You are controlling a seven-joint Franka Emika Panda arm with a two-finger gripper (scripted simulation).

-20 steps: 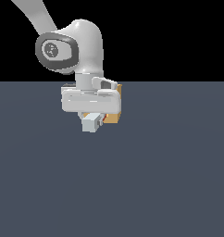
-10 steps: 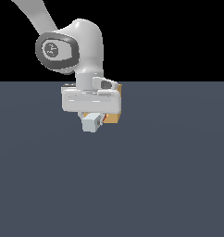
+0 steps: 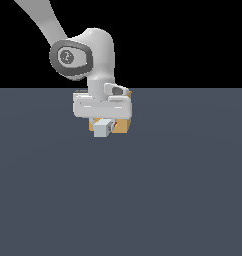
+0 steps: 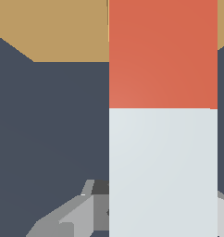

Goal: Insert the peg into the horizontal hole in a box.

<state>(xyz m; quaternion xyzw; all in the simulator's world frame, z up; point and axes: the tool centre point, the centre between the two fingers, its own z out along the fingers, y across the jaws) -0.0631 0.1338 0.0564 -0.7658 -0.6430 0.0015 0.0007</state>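
Observation:
My gripper [image 3: 104, 123] is shut on the peg. In the exterior view the peg's pale grey-white end [image 3: 101, 129] shows, pointing toward the camera. The tan box [image 3: 123, 125] sits right behind the hand and is mostly covered by it. In the wrist view the peg's pale part [image 4: 162, 171] runs from the grey fingers [image 4: 72, 217] to its red end [image 4: 162, 51]. The red end reaches over the tan box [image 4: 58, 28]. The hole is hidden behind the peg, and I cannot tell whether the tip is inside it.
The dark grey-blue floor [image 3: 143, 200] spreads all around the box. The arm's white links [image 3: 93, 55] rise above the hand toward the exterior view's upper left.
The hand and the peg have shifted slightly toward the exterior view's right and a little farther back toward the box. The grip is unchanged.

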